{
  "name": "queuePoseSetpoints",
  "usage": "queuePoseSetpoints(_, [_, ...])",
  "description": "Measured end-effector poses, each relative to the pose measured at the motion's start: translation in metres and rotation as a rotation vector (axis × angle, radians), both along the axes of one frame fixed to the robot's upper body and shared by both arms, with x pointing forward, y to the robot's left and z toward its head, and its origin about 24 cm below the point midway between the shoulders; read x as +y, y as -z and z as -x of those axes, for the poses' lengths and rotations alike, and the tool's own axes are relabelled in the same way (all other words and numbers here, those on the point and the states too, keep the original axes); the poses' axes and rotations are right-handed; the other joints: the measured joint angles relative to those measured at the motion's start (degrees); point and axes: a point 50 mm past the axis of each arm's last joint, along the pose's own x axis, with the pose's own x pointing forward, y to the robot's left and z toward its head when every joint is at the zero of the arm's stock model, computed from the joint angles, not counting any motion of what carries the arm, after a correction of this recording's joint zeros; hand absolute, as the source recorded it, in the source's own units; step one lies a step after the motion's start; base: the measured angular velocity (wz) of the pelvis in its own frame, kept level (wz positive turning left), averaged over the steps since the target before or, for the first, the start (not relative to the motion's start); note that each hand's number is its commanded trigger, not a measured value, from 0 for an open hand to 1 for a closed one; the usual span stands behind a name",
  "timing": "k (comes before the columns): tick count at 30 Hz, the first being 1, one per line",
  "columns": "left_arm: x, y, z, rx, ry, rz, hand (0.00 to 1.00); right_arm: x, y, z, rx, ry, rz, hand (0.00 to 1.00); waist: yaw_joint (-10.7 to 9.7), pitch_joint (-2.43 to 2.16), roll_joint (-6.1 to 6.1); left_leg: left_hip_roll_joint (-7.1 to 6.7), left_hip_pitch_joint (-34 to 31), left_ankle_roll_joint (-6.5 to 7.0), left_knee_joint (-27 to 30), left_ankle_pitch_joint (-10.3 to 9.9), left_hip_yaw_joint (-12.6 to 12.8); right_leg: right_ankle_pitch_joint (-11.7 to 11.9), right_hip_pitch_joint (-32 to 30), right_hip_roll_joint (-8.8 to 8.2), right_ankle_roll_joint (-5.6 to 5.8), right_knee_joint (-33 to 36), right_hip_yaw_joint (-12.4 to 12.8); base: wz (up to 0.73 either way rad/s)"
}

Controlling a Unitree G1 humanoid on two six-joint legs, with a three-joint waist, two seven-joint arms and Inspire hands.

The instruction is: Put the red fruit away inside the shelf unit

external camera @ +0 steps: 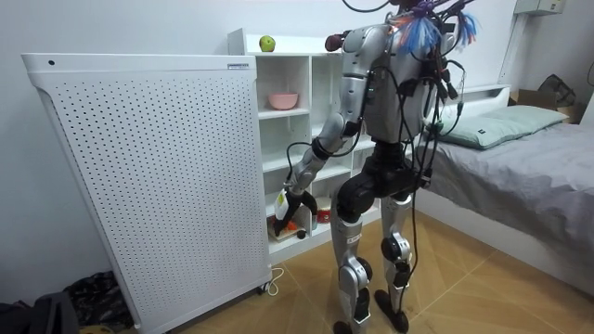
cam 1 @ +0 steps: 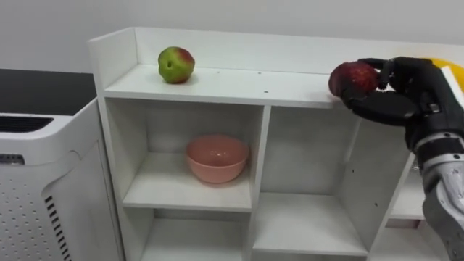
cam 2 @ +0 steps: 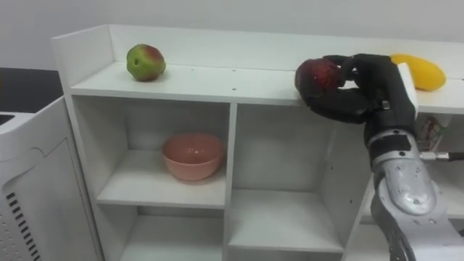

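Red apple [cam 1: 353, 77] held by right robot hand [cam 1: 406, 98].

Closet [cam 1: 232, 83]: white. Apple [cam 1: 176, 64]: green with red blush. Second fruit [cam 1: 353, 77]: dark red, in the black right robot hand [cam 1: 409, 90]. Bowl [cam 1: 217, 158]: pink. Third fruit [cam 2: 418, 71]: yellow. Side panel [external camera: 139, 186]: white, dotted perforations.

The right arm is raised, its forearm upright and the wrist bent forward. The right hand [cam 1: 397, 101] curls sideways round an apple [cam 1: 353, 77], thumb beneath and fingers over the top. The left arm hangs down and slightly forward with the elbow bent, the left hand [external camera: 293, 206] low beside the thigh.
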Motion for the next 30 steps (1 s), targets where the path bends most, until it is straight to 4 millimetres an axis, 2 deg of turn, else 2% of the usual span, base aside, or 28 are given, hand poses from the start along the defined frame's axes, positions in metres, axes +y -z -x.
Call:
queuePoseSetpoints(4, [0.000,-0.001,-0.001,-0.015,-0.004,0.005,0.00,0.018,0.021,0.014,0.064,-0.154,0.028,1.00,0.3,0.16,0.26,0.03,-0.1,0.00,0.0,0.0,0.6,0.1,-0.4,0.08,-0.02,0.1,1.2,-0.08])
queuePoseSetpoints(8, [-0.001,-0.001,-0.002,-0.024,0.001,0.006,0.00,0.020,0.032,0.020,0.113,-0.220,0.014,1.00,0.8,0.27,0.58,0.06,-0.4,0.00,-0.7,0.0,1.0,0.3,-1.0,0.19,-0.02,0.2,1.5,-0.08])
queuePoseSetpoints(11, [-0.001,0.000,-0.001,-0.021,0.000,0.008,0.00,0.023,0.034,0.021,0.121,-0.256,-0.003,1.00,1.4,0.00,1.10,0.13,-0.1,-0.02,-0.9,0.0,1.3,0.3,-1.1,0.38,-0.01,0.1,2.2,-0.05])
queuePoseSetpoints(14, [-0.001,0.000,-0.001,-0.029,-0.002,0.013,0.00,0.027,0.036,0.022,0.126,-0.283,-0.031,1.00,1.6,-0.05,1.50,0.11,-0.3,-0.03,-0.9,0.0,1.3,0.3,-1.4,0.38,-0.01,0.1,2.4,-0.01])
queuePoseSetpoints(17, [-0.003,0.002,0.005,-0.026,-0.029,0.012,0.00,0.035,0.051,0.026,0.181,-0.327,-0.066,1.00,1.7,-0.09,1.57,0.09,-0.3,-0.03,-1.0,0.0,1.4,0.3,-1.7,0.38,-0.01,0.1,2.7,-0.03])
queuePoseSetpoints(20, [-0.004,0.007,0.015,0.008,-0.038,0.004,0.00,0.039,0.076,0.033,0.274,-0.358,-0.110,1.00,1.7,-0.05,1.57,0.08,-0.3,-0.03,-1.0,0.1,1.4,0.3,-1.7,0.35,0.00,0.0,2.6,0.00])
queuePoseSetpoints(21, [-0.005,0.009,0.019,0.018,-0.055,0.005,0.00,0.039,0.089,0.035,0.320,-0.362,-0.163,1.00,1.6,0.15,1.49,0.09,-0.6,-0.01,-1.0,0.1,1.4,0.3,-1.8,0.31,0.00,0.1,2.5,0.04])
queuePoseSetpoints(24, [-0.010,0.011,0.020,0.015,-0.057,0.017,0.00,0.037,0.130,0.038,0.469,-0.343,-0.286,1.00,1.3,0.08,1.12,0.10,-3.6,0.07,0.4,0.2,1.3,0.5,-4.2,-0.06,-0.13,0.6,1.4,0.07])
queuePoseSetpoints(25, [-0.012,0.013,0.021,0.019,-0.042,0.021,0.00,0.035,0.146,0.039,0.530,-0.336,-0.321,1.00,1.3,0.34,1.20,0.03,-4.7,0.13,0.8,0.3,1.3,0.6,-5.2,-0.23,-0.18,1.2,1.2,0.06])
queuePoseSetpoints(30, [-0.022,0.018,0.018,0.037,-0.066,0.064,0.00,0.020,0.201,0.043,0.735,-0.234,-0.474,1.00,1.2,0.89,1.87,-0.18,-10.7,0.55,3.4,0.6,1.1,0.6,-11.6,-1.38,-0.20,4.7,1.4,0.01])
